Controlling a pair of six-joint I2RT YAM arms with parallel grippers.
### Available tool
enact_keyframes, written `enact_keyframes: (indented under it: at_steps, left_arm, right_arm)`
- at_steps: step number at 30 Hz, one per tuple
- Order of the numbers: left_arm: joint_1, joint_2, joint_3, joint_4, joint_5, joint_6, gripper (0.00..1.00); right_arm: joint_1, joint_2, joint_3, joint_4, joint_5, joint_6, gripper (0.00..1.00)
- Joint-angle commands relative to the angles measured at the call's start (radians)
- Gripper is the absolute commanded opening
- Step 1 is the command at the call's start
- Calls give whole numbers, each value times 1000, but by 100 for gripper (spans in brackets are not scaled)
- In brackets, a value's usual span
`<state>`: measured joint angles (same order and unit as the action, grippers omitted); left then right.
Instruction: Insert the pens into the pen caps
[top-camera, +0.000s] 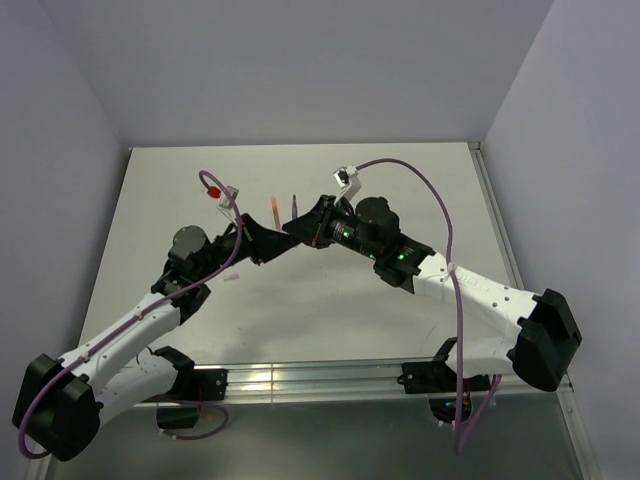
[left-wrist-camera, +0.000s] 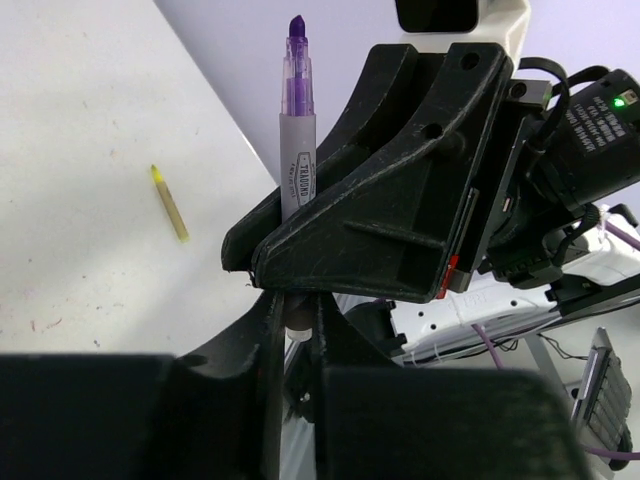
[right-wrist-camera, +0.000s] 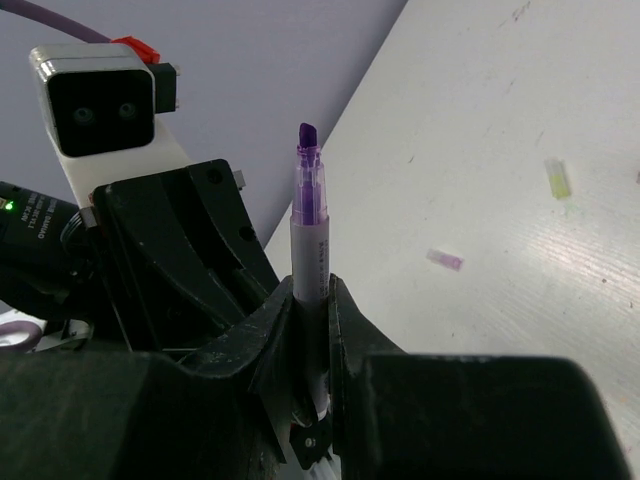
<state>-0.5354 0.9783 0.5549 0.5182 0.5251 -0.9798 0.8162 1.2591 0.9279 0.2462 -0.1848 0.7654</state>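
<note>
I am holding the purple pen (left-wrist-camera: 297, 150) up in the air above the table (right-wrist-camera: 520, 100), with its tip pointing up. Both grippers are meeting on it. The right gripper (right-wrist-camera: 310, 325) is pinching the grey body of the pen. The left gripper (left-wrist-camera: 297, 322) is squeezing the bottom end, as far as I can see.

I think I am passing the pen from one gripper to the other. To do this well, I am going to open only one gripper, and only when the other one is holding tight. That way the pen is not slipping or tipping over. I am also leaving the purple tip free, because the cap goes on there.

The lilac cap (right-wrist-camera: 445, 260) is lying flat on the table, near the yellow cap (right-wrist-camera: 558, 180). The yellow-green pen (left-wrist-camera: 170, 202) and the orange pen (top-camera: 273, 207) are lying on the table too.
</note>
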Motion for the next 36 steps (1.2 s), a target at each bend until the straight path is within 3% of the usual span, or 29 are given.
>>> enact_keyframes:
  at_steps: [1, 3, 6, 8, 14, 19, 25, 28, 36]
  left_arm:
    - [-3, -53, 2, -44, -36, 44, 17]
    - [-1, -107, 10, -180, -92, 91, 25]
    - [-2, -190, 34, -346, -208, 159, 26]
    - [-1, -236, 77, -551, -299, 206, 31]
    - [-2, -181, 216, -1041, -739, 215, 34]
    - [-3, -98, 231, -1159, -841, 174, 35]
    - [-1, 123, 321, -1216, -810, 267, 41]
    - [-2, 181, 349, -1241, -821, 193, 40]
    - [-3, 194, 217, -1137, -890, -457, 43]
  right_arm:
    - [17, -50, -15, -1, 68, -14, 0]
    - [14, -64, -8, -45, 93, -27, 0]
    - [-11, -99, -20, -74, 114, -25, 0]
    - [-52, -125, -41, -84, 102, -17, 0]
    - [-152, -214, -126, -126, 27, -20, 0]
    - [-175, -289, -175, -215, 18, -67, 0]
    - [-213, -297, -219, -222, -59, -92, 0]
    - [-224, -294, -227, -220, -85, -103, 0]
    - [-247, -282, -225, -216, -128, -124, 0]
